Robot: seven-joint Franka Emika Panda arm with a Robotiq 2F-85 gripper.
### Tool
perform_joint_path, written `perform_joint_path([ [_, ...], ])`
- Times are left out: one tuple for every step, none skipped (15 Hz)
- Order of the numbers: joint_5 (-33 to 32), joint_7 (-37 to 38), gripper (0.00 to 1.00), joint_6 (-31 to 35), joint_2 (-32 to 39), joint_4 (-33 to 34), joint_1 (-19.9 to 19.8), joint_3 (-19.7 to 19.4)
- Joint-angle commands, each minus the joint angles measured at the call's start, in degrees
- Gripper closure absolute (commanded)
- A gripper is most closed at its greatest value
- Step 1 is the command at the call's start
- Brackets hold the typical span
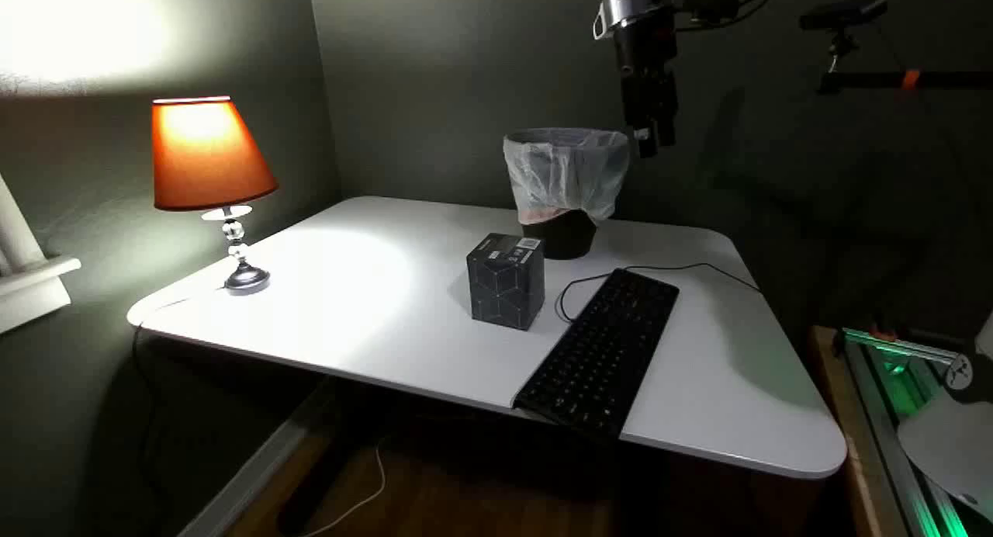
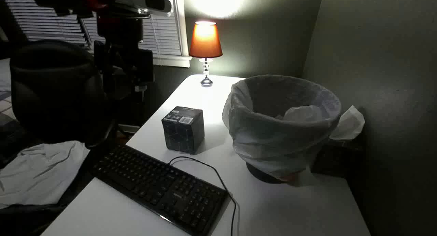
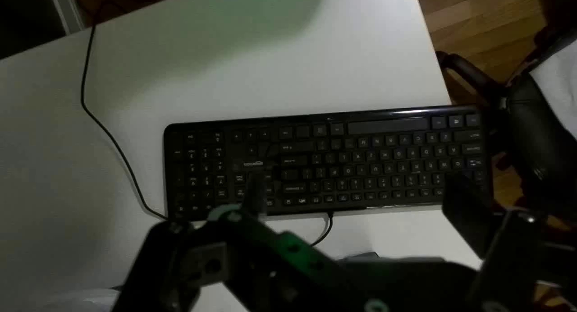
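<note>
Dim room. Dark grey-green walls, meeting in a corner behind the worktop, which is white with rounded corners. Table lamp standing lit at one end of it: orange-red shade, clear beaded stem, dark round base. Bright glow on the wall above; pale pool on the worktop beside. Window with slatted blinds and a white sill. Black chair near the worktop, pale cloth over the seat. Wood-plank floor; light baseboard along the wall.
</note>
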Motion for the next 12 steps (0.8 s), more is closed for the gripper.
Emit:
perform_joint_path([
  [0.0, 0.0, 0.0, -0.1, 0.0, 0.1, -0.1, 0.1],
  [0.0, 0.0, 0.0, -0.1, 0.0, 0.1, -0.1, 0.1],
  [0.0, 0.0, 0.0, -0.1, 0.0, 0.1, -0.1, 0.1],
  [0.0, 0.0, 0.0, -0.1, 0.0, 0.1, -0.1, 0.1],
  [-0.4, 2.1, 0.0, 2.8, 0.4, -0.9, -0.4, 0.2],
  [-0.4, 3.2, 0.0, 5.0, 2.1, -0.6, -0.6, 0.0],
  [-1.4, 3.2, 0.0, 9.3, 3.1, -0.5, -0.8, -0.1],
  [-2.3, 2.8, 0.0, 13.1, 3.6, -0.8, -0.8, 0.0],
  [-3.1, 1.4, 0.0, 15.2, 4.7, -0.8, -0.8, 0.0],
  [-3.8, 0.4, 0.0, 17.8, 5.9, -0.9, -0.9, -0.1],
  [-3.9, -0.7, 0.0, 19.4, 7.1, -0.8, -0.9, -0.3],
  [-3.6, -2.4, 0.0, 20.4, 8.6, -0.6, -1.0, -0.5],
])
